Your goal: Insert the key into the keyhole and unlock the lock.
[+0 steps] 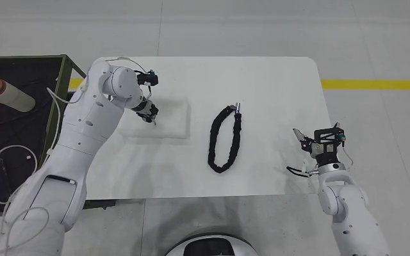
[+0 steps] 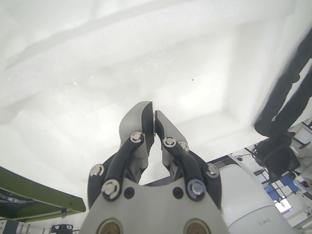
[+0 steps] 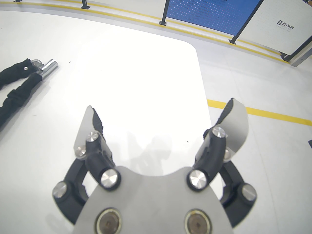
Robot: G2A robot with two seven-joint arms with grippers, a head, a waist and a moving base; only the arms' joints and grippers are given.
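- Two fingers of the left gripper point(image 2: 154, 109) are pinched almost shut on a thin metal edge, probably the key point(image 2: 154, 126). Just a sliver of it shows between the black pads point(image 2: 146, 120).
- Below that gripper lies a white foam tray point(image 2: 170, 49). The fingertips hang over its sunken floor, well clear of it.
- From the top view, the tray point(image 1: 173, 123) sits on the left part of the white table point(image 1: 269, 83), with the left arm bent over it.
- Near the table's middle lies the lock point(image 1: 214, 136), a black sleeved chain in a long loop. It lies well apart from the tray and flat on the table.
- Its metal cylinder point(image 1: 237, 107) is at the far end of the loop, where the two chain ends meet.
- At the table's near right corner hangs the right gripper point(image 3: 162, 109), spread wide and holding nothing.
- In the right wrist view the cylinder lies on its side, its open end facing away from the chain.
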